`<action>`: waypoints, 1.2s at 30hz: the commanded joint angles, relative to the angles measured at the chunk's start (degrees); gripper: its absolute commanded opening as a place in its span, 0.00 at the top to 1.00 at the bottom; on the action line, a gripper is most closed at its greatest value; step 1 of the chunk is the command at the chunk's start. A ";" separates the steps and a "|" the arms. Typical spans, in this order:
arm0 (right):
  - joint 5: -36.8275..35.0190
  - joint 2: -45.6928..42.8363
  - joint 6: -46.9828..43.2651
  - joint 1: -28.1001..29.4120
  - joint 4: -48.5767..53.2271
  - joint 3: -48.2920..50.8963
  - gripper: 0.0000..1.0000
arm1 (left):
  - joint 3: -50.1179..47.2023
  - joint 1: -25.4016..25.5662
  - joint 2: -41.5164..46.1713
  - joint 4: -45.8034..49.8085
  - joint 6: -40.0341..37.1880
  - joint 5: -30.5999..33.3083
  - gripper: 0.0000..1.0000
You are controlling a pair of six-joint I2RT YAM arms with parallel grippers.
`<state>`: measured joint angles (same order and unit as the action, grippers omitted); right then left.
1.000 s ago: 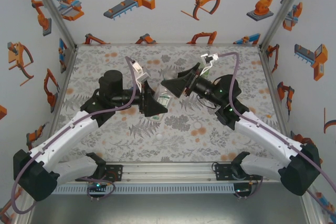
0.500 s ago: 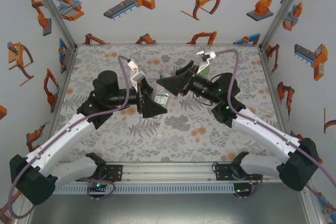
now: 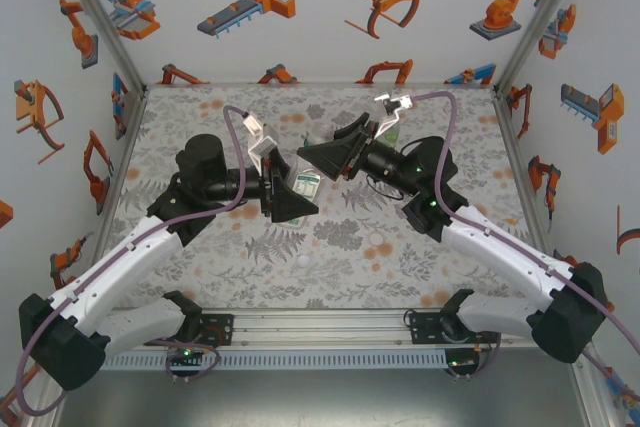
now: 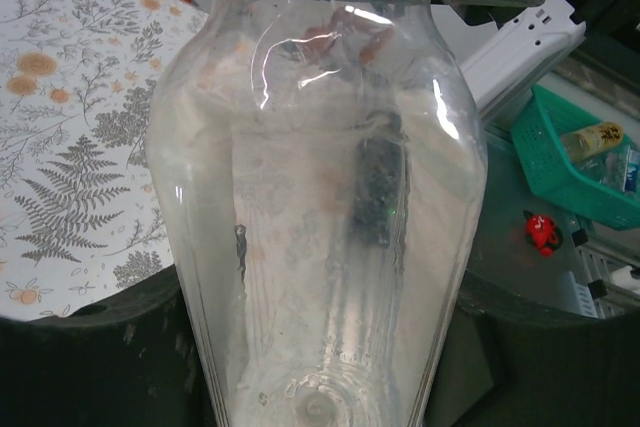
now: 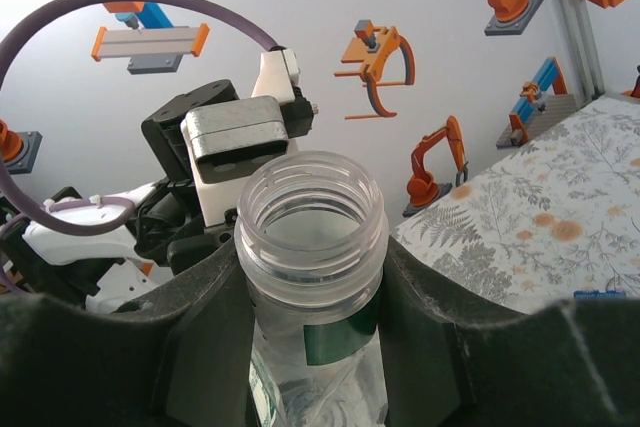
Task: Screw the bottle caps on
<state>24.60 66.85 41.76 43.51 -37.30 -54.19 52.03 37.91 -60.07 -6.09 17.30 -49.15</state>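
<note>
Floral table (image 3: 330, 242) beneath; right jaws (image 5: 312, 292) closed on stiff neck of uncapped bottle (image 5: 312, 209), left jaws (image 4: 315, 352) closed round its base; probably light, slick, crushable mid-body.

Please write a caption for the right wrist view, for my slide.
Clear bottle, threaded neck open and capless, clamped in the right gripper.

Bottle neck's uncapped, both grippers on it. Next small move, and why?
Probably open the right gripper and back it off the neck. The green-labelled bottle shows bare threads with no cap, the right gripper crowds that neck, and the left gripper clamps the body, so it should stay supported.
</note>
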 commanded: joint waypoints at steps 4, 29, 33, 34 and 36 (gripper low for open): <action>-4.19 -3.16 -6.13 0.70 8.46 -3.61 0.40 | 1.13 0.23 1.07 5.17 -4.21 3.65 0.63; 3.75 -0.97 -7.65 0.88 13.61 -8.92 0.78 | 4.98 0.32 -0.41 12.70 -7.28 0.89 0.35; 4.76 0.31 -7.66 1.46 15.06 -10.75 0.79 | 5.62 0.26 -0.80 13.25 -7.31 0.85 0.34; 4.76 0.54 -7.72 1.62 14.94 -11.00 0.80 | 5.58 0.32 -0.92 13.36 -7.36 0.87 0.34; 4.75 0.80 -7.77 2.01 14.80 -11.18 0.80 | 5.53 0.31 -0.99 13.63 -7.26 1.06 0.34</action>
<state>27.42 67.29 34.06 44.34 -22.04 -62.89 56.16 38.22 -60.45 5.91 11.42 -49.08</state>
